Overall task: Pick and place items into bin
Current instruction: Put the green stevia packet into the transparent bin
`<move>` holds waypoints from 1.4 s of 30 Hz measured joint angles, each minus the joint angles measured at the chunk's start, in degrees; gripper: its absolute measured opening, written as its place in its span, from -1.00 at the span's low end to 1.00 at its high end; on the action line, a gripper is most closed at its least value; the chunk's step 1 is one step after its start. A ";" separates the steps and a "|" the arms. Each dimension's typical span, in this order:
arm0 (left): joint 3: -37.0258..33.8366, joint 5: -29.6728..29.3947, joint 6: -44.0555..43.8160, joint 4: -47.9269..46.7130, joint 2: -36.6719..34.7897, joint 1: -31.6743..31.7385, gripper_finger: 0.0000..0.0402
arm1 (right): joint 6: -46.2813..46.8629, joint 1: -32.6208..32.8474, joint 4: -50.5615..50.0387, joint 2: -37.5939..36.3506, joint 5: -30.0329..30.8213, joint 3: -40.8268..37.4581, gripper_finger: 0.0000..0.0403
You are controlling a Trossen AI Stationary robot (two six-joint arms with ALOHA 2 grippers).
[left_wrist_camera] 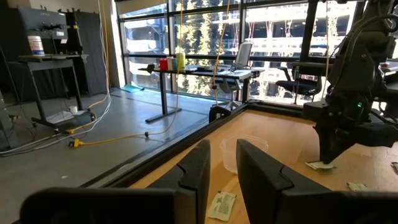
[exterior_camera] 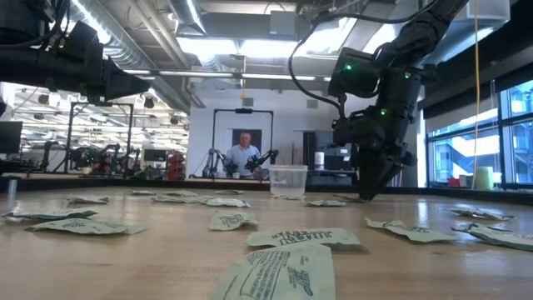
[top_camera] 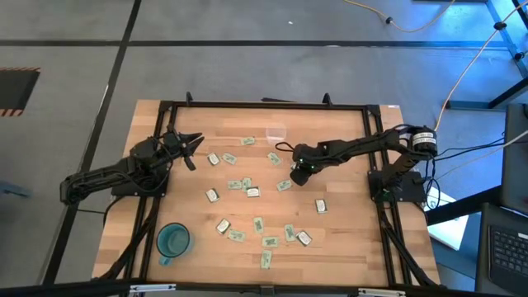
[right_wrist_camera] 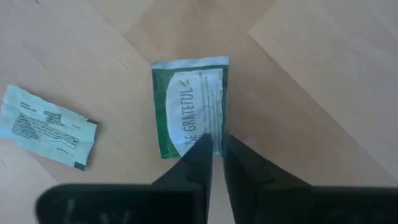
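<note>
The green-and-white packet (right_wrist_camera: 189, 106) printed "BE GRATEFUL" lies flat on the wooden table (top_camera: 355, 239), just right of centre in the high view, directly under the right gripper (top_camera: 296, 176). In the right wrist view that gripper's 2 dark fingers (right_wrist_camera: 199, 158) stand nearly together, their tips at the packet's lower edge; whether they have pinched it I cannot tell. The gripper points straight down, probably because a thin flat packet can only be nipped by its edge from above. The clear bin (top_camera: 275, 132) sits in the upper middle of the high view, near this arm. Other packets are scattered toward the bottom of the frame near a teal cup (top_camera: 173, 240). The left gripper (top_camera: 191, 146) waits at the left, fingers parted and holding nothing.
</note>
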 joint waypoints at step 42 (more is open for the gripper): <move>0.01 -0.01 0.02 0.01 0.23 -0.01 -0.64 | -27.33 -12.15 -3.70 -2.86 5.72 23.02 -1.00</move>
